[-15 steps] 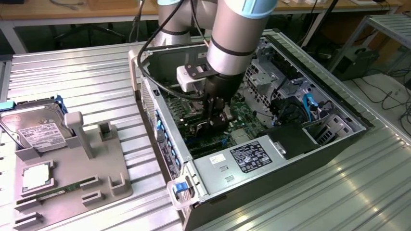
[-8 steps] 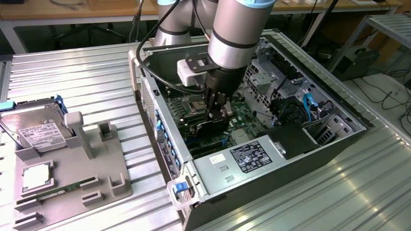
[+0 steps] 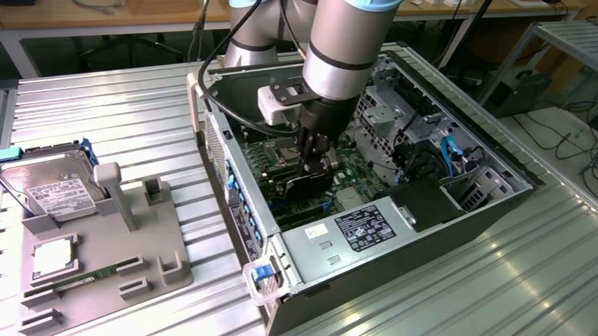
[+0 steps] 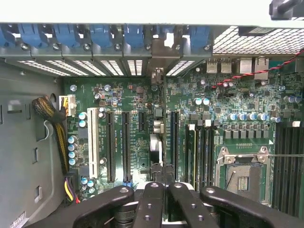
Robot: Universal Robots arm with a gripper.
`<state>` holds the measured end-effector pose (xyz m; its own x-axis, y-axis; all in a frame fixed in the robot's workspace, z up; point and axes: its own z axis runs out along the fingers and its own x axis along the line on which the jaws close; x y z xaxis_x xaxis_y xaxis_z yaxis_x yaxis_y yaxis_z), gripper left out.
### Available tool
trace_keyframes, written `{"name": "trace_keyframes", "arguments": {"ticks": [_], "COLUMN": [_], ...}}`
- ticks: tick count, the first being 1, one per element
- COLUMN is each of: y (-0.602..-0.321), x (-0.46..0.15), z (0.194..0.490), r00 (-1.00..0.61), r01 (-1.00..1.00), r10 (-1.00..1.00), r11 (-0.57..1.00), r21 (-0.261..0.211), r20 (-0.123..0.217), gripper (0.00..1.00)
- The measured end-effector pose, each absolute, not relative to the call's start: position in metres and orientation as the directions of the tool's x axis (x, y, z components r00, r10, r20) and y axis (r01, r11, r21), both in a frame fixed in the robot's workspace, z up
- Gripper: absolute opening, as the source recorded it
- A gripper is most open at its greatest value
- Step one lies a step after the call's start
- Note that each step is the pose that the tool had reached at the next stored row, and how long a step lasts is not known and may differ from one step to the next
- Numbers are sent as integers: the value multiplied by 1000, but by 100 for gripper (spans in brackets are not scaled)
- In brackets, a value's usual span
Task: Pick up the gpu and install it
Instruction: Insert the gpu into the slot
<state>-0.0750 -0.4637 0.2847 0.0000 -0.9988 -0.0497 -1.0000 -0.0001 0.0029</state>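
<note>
One claw [image 3: 316, 166], closed edge-on upon the gpu [image 3: 309, 187], holds it upright over the motherboard [image 4: 142, 118] slots inside the case [image 3: 449, 217]; card looks light, stiff, fragile: grip top edge only

You're looking at a ribbed metal work surface [image 3: 122, 105] whose silvery slats catch bright glare toward the near edge on the exterior view's right. Beyond its far edge runs a wooden bench [image 3: 103, 15] with white legs, and dark floor shows beneath it. At the exterior view's right stands a grey metal frame [image 3: 561, 42]. Below that, the pale floor [image 3: 561, 133] carries loose black cables [image 3: 570, 143]. The light is even and bright.
</note>
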Motion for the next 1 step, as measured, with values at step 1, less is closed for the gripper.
{"name": "trace_keyframes", "arguments": {"ticks": [1], "y": [-464], "x": [-75], "z": [285], "r00": [0], "r01": [-1000], "r10": [-999], "r11": [0], "r21": [3], "r20": [-50], "gripper": [11]}}
